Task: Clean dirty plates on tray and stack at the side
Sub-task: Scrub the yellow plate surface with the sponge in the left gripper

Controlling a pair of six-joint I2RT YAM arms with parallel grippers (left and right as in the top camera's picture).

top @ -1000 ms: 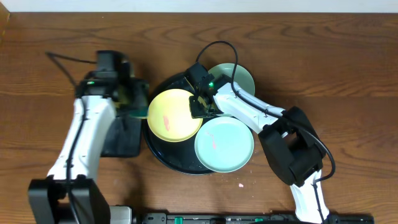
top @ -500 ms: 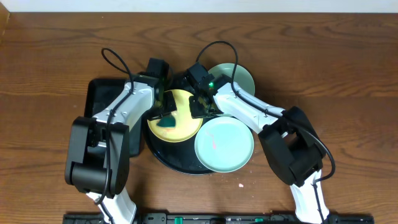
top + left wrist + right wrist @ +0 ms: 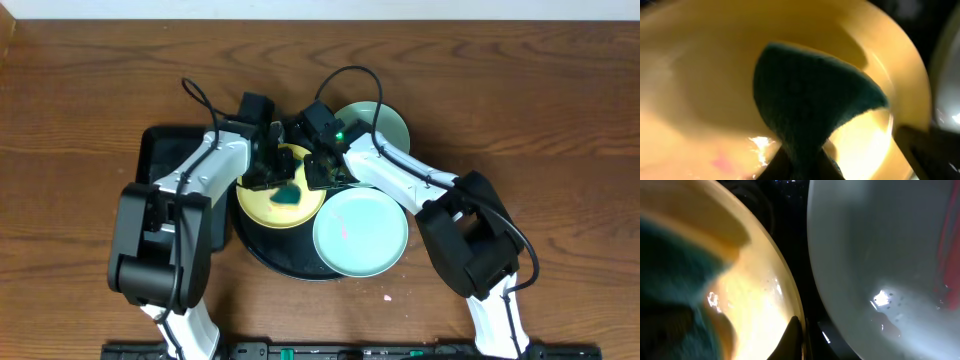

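Note:
The pale yellow plate (image 3: 262,195) lies on the left part of the round black tray (image 3: 262,250). My left gripper (image 3: 280,180) is shut on a dark green sponge (image 3: 288,194) and presses it on the yellow plate (image 3: 700,85); the sponge (image 3: 810,100) shows in the middle of the left wrist view. My right gripper (image 3: 322,170) is shut on the yellow plate's right rim (image 3: 790,305). One aqua plate (image 3: 360,232) with a pink smear lies at the tray's front right and shows in the right wrist view (image 3: 875,255). The other aqua plate (image 3: 385,125) lies at the back right.
A rectangular black tray (image 3: 160,150) sits left of the round tray, under my left arm. A small pink crumb (image 3: 387,297) lies on the wooden table in front of the tray.
My left arm swung in from the rectangular tray with the sponge and now moves it rightward across the yellow plate. My right gripper has kept still on the plate's rim.

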